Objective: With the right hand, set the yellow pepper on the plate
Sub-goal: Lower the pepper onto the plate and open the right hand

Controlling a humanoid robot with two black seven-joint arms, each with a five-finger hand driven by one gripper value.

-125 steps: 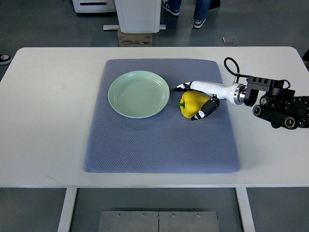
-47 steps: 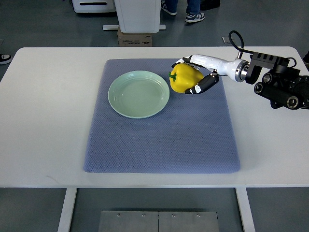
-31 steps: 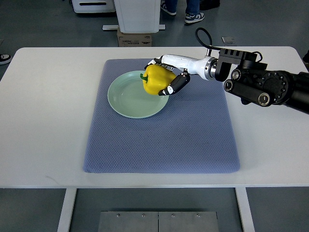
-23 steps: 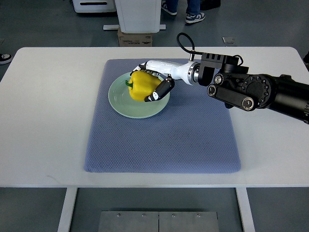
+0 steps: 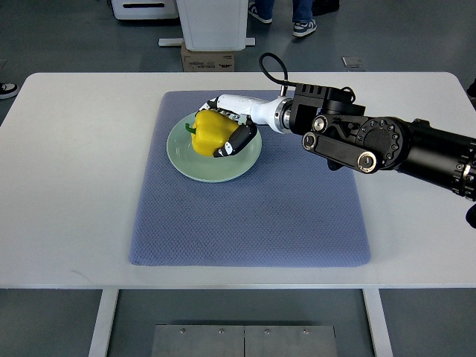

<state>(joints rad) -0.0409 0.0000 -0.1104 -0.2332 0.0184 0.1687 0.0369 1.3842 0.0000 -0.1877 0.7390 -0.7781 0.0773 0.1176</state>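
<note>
- Top view: your right hand [image 5: 227, 126] reaches in from the right edge and is wrapped around the yellow pepper [image 5: 210, 132], with white fingers [image 5: 223, 104] curled over its far side and a dark thumb pressed against its near right side.
- The yellow pepper sits over the middle of the pale green plate [image 5: 195, 163], its green stem pointing left; you cannot tell from this angle whether it touches the plate's surface or hangs just above it.
- The plate lies on the upper part of the blue-grey mat [image 5: 245, 223], which is spread across the white table [image 5: 74, 186].
- Your right arm [image 5: 379, 141] stretches over the mat's upper right corner, a black cable looping above the wrist.
- Beyond the table's far edge you see a cardboard box [image 5: 207, 58] on the floor and a person's shoes [image 5: 301, 27].
</note>
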